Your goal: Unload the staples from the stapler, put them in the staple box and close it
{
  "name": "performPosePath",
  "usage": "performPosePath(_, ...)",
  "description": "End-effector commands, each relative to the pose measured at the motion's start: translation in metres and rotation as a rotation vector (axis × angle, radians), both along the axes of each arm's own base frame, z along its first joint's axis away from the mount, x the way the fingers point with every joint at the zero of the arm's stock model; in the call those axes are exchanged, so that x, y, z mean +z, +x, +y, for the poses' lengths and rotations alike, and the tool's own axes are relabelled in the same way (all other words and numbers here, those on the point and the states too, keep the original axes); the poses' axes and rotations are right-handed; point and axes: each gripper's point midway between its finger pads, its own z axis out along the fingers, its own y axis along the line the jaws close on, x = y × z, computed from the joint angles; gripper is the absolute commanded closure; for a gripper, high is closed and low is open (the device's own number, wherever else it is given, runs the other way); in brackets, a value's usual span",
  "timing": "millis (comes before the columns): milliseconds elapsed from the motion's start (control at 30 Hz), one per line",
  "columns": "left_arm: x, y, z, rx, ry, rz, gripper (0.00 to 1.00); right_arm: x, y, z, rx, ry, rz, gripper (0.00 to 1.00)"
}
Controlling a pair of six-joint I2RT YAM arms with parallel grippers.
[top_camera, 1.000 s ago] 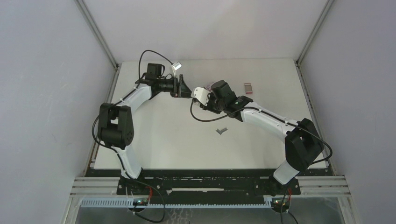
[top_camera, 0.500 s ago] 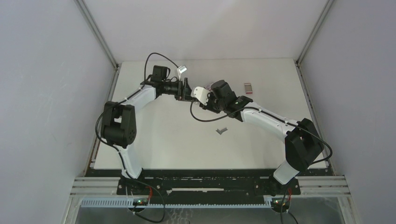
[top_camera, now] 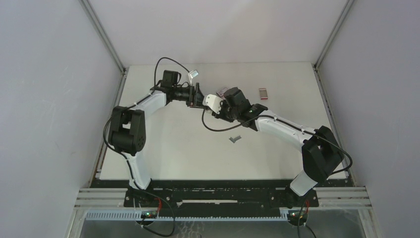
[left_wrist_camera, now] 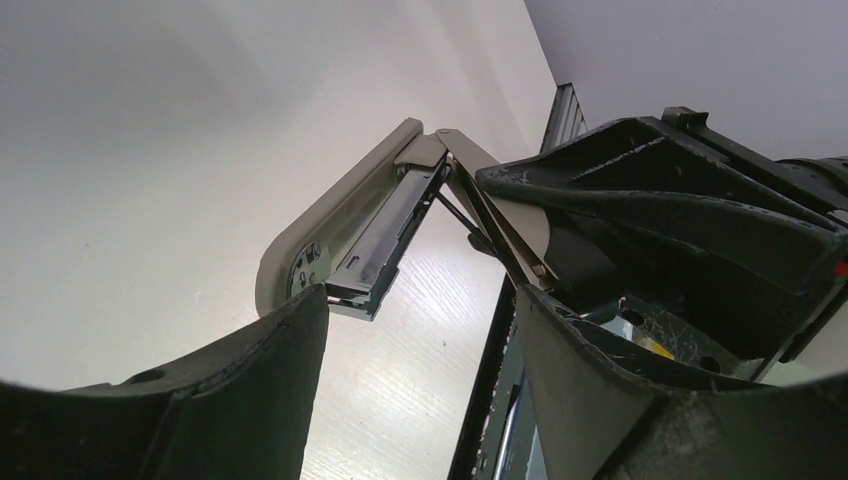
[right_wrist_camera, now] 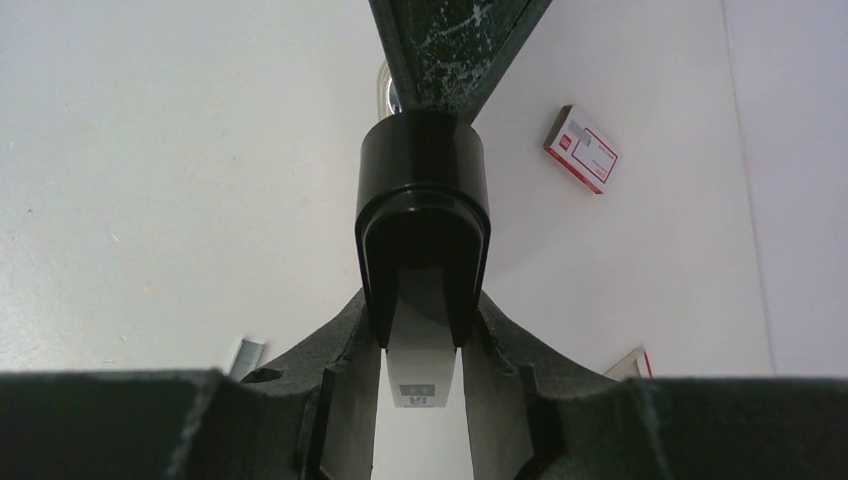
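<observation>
Black stapler [right_wrist_camera: 422, 200] clamped in right fingers [right_wrist_camera: 345, 405] | left arm [top_camera: 148, 101] outstretched, left fingers [left_wrist_camera: 250, 400] apart, facing it

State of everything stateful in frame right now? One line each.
stapler: hinged open, lifted off the table, clamped by right end effector.
staples: loose strip lying on the table.
left end effector: open, straddling the stapler's magazine tip.
right end effector: shut on the stapler.
red-and-white box: flat on the table, looks closed.
</observation>
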Motion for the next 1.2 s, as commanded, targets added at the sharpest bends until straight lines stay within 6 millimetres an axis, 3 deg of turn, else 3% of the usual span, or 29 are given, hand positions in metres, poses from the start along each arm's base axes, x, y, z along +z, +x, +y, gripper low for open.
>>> performPosePath(0,0.0,-0.008,-0.006,-0.04,-0.042,0.024,0.27,0.053,0.012,0.016,-0.004,0.122,-0.147,1.0)
performPosePath(533,-0.008,-0.006,-0.007,-0.037,-0.046,0.047,0.31,0.066,0.01,0.011,-0.01,0.187,-0.148,1.0)
performPosePath(900,-0.006,-0.005,-0.008,-0.037,-0.062,0.048,0.34,0.054,0.001,0.024,0.037,0.177,-0.114,1.0)
performPosePath(1167,-0.004,-0.011,-0.011,-0.068,-0.086,0.06,0.4,0.056,0.012,0.023,-0.036,0.178,-0.156,1.0)
